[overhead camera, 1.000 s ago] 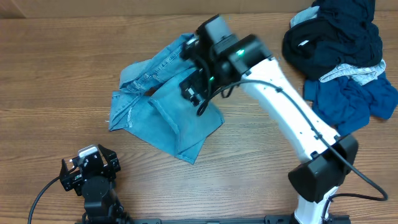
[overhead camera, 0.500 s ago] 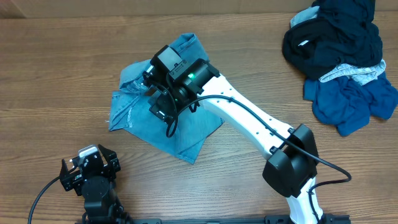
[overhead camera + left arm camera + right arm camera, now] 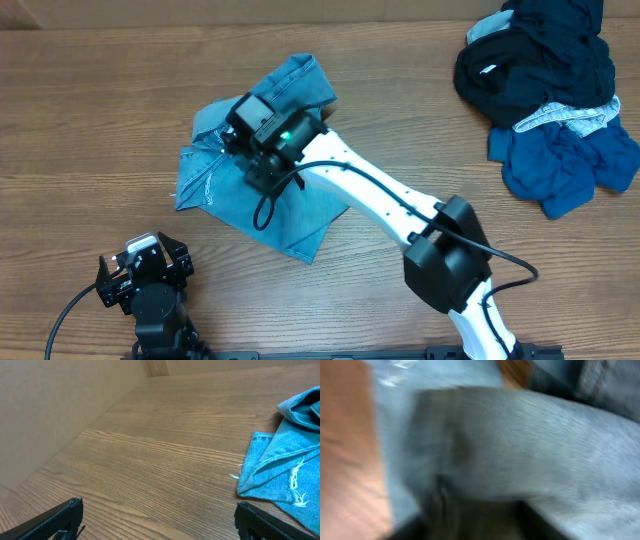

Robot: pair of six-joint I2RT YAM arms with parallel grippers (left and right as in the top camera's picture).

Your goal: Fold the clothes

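The light blue denim jeans [image 3: 310,85] lie crumpled at the table's middle left, partly folded over themselves. My right gripper [image 3: 258,172] is down on their middle, with its fingertips hidden under the wrist. In the right wrist view, blurred denim [image 3: 520,435] fills the frame right up to the dark jaws, so how they stand is unclear. My left gripper [image 3: 140,270] rests near the front left edge, open and empty. Its fingers [image 3: 55,520] stand wide apart over bare wood, and the jeans' left edge [image 3: 285,470] lies ahead on the right.
A heap of black clothes [image 3: 540,70] with a dark blue piece [image 3: 570,165] and a pale strip sits at the back right corner. The right arm's white links [image 3: 380,195] stretch across the table from its base at the front right.
The right arm has moved a little toward the front and slightly left over the jeans, from their upper middle to their middle, and dropped close onto the denim. The left arm has not moved.
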